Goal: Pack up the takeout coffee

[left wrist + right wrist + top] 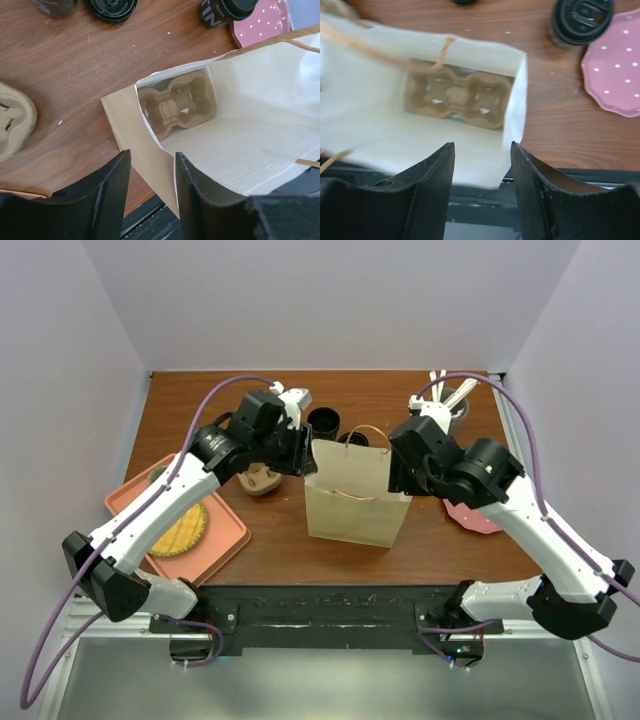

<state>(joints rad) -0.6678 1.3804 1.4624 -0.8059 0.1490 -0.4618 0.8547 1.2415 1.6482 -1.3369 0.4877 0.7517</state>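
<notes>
The takeout coffee, a black cup with a black sip lid, stands on the table next to a pink plate in the right wrist view [582, 20] and the left wrist view [227, 10]. In the top view my right arm hides it. A brown paper bag [350, 495] stands open mid-table with a pulp cup carrier [457, 97] on its bottom. My left gripper [152, 155] is open, its fingers either side of the bag's left rim. My right gripper [482, 145] is open above the bag's right wall.
A lidless black cup [323, 422] and a loose black lid [111, 7] lie behind the bag. A second pulp carrier [262, 478] sits left of the bag. An orange tray [125, 502] is front left. The pink dotted plate [470, 512] lies right of the bag.
</notes>
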